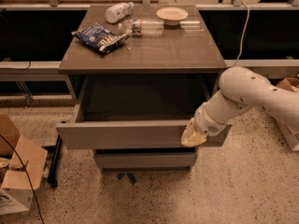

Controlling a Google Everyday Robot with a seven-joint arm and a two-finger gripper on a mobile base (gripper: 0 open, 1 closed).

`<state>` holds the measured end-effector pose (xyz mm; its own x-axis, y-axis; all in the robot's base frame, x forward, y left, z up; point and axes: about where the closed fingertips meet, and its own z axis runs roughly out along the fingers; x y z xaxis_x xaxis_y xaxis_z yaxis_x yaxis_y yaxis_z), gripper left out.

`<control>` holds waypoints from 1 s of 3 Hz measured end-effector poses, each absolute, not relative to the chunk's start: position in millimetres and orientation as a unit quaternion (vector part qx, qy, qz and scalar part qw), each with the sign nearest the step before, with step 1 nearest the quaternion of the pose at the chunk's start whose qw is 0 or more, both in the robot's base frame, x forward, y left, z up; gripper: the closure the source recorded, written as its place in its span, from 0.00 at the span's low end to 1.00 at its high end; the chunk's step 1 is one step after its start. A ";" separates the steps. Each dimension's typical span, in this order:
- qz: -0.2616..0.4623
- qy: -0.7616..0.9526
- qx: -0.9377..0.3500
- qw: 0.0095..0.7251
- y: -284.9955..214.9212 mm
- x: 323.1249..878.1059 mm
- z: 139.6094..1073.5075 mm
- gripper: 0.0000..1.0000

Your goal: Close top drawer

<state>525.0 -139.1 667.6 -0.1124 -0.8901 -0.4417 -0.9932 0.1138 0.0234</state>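
Note:
The top drawer [126,133] is a wide grey-brown drawer with a flat front panel, pulled partly out of the cabinet, its dark box interior [140,99] showing. My gripper [192,136] is at the right end of the drawer's front panel, pressed against it, at the end of the white arm [247,94] coming in from the right. A lower, narrower drawer front [145,160] sits below, pushed in.
On the cabinet top [187,50] lie a blue snack bag [100,37], two plastic bottles [140,27], [117,11] and a small bowl [172,15]. A cardboard box [16,171] stands on the floor at the left. A white cable [243,27] hangs at the right.

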 end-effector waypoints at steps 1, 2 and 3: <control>0.159 0.729 -0.646 0.162 -139.1 525.0 667.6 1.00; 0.130 0.726 -0.650 0.183 -143.0 561.0 658.0 1.00; 0.130 0.726 -0.650 0.183 -142.9 561.0 657.9 1.00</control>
<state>561.0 -142.9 657.9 -0.0883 -0.8961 -0.4350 -0.9914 0.1215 -0.0492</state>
